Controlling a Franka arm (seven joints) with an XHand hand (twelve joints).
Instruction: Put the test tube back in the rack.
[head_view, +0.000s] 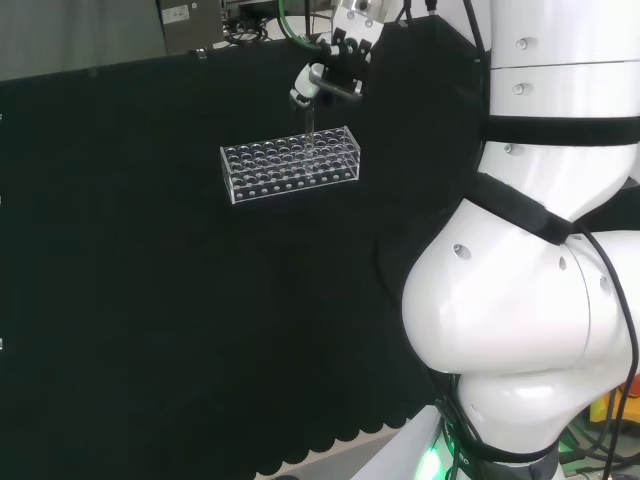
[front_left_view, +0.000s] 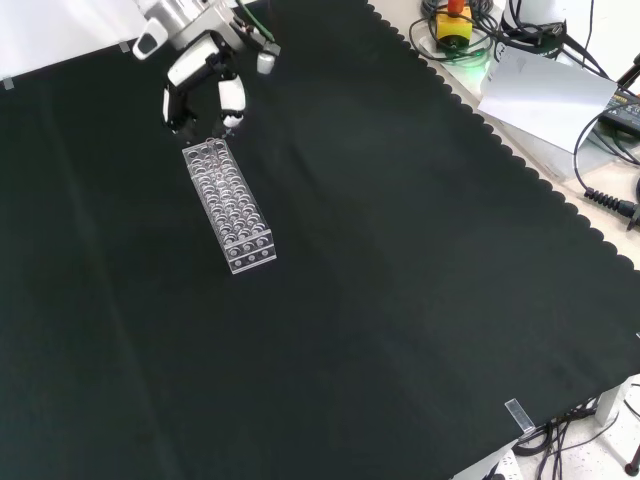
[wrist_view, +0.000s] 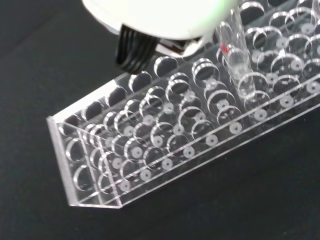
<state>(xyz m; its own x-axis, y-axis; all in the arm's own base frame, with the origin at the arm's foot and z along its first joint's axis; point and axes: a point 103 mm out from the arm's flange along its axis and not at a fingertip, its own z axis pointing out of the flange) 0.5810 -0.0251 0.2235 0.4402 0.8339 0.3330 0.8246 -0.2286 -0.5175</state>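
Note:
A clear plastic test tube rack (head_view: 290, 165) with several rows of round holes lies on the black cloth. In the front view the rack (front_left_view: 230, 205) runs lengthwise away from the hand. The black and white hand (head_view: 330, 75) hovers just over the rack's far end (front_left_view: 205, 75), with its fingers curled down around a thin clear test tube (head_view: 310, 122). In the wrist view the test tube (wrist_view: 234, 50) stands nearly upright with a small red mark, and its lower end reaches into a hole of the rack (wrist_view: 165, 145). The other holes look empty.
The arm's big white links (head_view: 540, 250) stand at the right of the head view. Beyond the cloth's scalloped edge in the front view lie a yellow and red button box (front_left_view: 452, 22), a white sheet (front_left_view: 545, 95) and cables (front_left_view: 610, 205).

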